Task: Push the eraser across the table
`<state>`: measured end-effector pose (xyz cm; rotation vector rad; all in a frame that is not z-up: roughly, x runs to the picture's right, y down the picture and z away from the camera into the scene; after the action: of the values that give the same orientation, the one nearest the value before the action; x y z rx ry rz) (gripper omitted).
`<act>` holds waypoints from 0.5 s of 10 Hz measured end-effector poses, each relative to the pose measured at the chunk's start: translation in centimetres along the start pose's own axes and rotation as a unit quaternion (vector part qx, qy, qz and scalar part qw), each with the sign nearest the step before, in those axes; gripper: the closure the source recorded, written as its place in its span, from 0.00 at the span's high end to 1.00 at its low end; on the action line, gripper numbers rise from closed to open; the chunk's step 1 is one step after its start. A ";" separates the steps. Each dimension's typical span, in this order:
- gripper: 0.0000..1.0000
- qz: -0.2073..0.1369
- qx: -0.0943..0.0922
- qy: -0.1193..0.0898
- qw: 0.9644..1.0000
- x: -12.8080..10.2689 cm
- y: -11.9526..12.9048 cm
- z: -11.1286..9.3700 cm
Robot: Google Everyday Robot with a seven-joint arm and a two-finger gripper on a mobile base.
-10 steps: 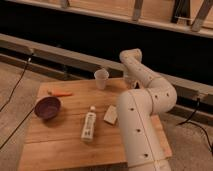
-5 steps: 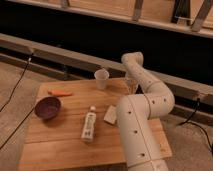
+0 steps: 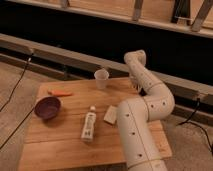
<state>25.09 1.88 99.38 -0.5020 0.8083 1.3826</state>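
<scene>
Camera view looks down at a wooden counter (image 3: pixel 60 137) made of light brown planks. A big white robot arm (image 3: pixel 150 107) stands at the near right corner. It goes up, bends at a fat round joint, and reaches over to the far right side of the counter. From the top bend it points down. The gripper (image 3: pixel 134 83) is at the low end, close above the far right edge of the counter, just right of the cup. It looks like a small dark shape there. I cannot tell how it is set or if it has hold of anything.

I cannot pick out the eraser. It may be in the dark spot at the gripper, or the arm may hide it.

A small white cup (image 3: pixel 101 78) stands up at the far edge, near the middle. A thin orange stick (image 3: pixel 60 93) lies flat near the far left corner. A purple bowl (image 3: pixel 48 107) sits on the left side, near the stick. A white bottle (image 3: pixel 89 125) lies on its side in the middle, with its cap pointing to the far side. It has a label, but the words are too small to read. A cream-white block (image 3: pixel 111 114) lies just right of the bottle, close to the arm.

A black cable (image 3: pixel 15 90) runs over the floor on the left.
</scene>
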 end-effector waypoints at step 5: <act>0.00 0.015 0.030 -0.001 0.999 0.5 -3.4 -0.9</act>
<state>28.19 1.04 97.96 -0.4442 0.8560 1.3826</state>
